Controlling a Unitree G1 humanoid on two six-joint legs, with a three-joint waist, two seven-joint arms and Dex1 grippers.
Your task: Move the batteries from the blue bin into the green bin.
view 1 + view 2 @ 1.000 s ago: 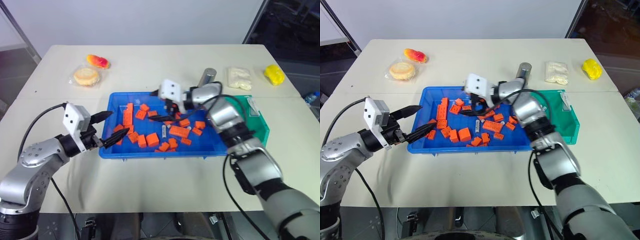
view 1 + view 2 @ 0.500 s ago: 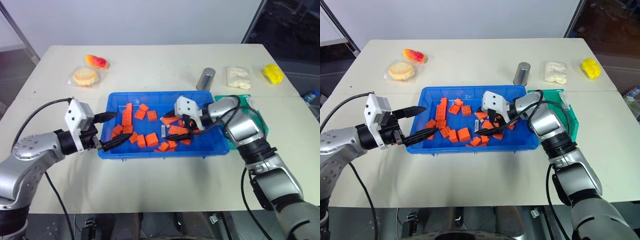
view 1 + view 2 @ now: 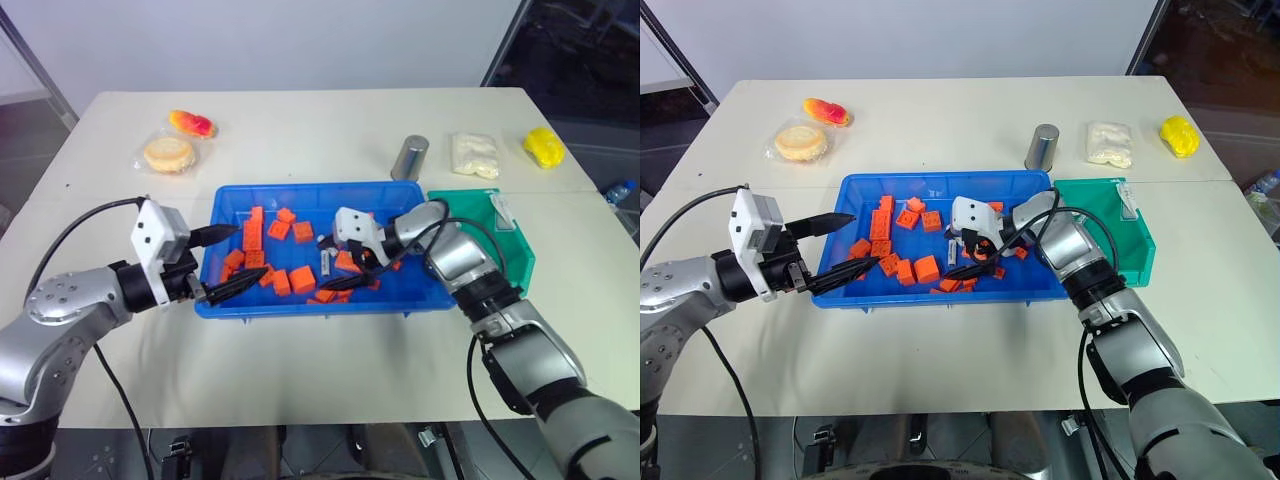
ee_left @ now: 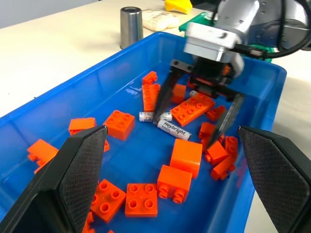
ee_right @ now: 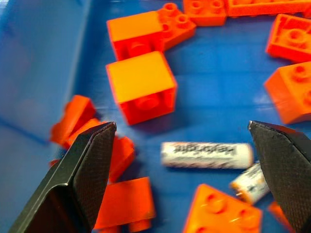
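- The right gripper [image 4: 199,109] hangs low inside the blue bin [image 3: 225,205], with its jaws wide and holding nothing.
- Two batteries [image 4: 173,130] lie flat on the bin floor, right between those jaws. Orange blocks [image 4: 187,156] sit close on all sides.
- One battery [image 5: 207,155] lies across the gap between the jaws, and a second [image 5: 250,181] sits just beside it.
- To do this well, I think the gripper should go for the long one in the middle and turn so one jaw sits on each long side.
- It should come straight down and close slowly, so the battery does not roll off or a block get pinched too.
- The left gripper [image 3: 232,262] waits at the bin's left end, jaws wide and empty.
- The green bin [image 3: 1135,245] sits touching the blue bin's right side, ready for the drop.
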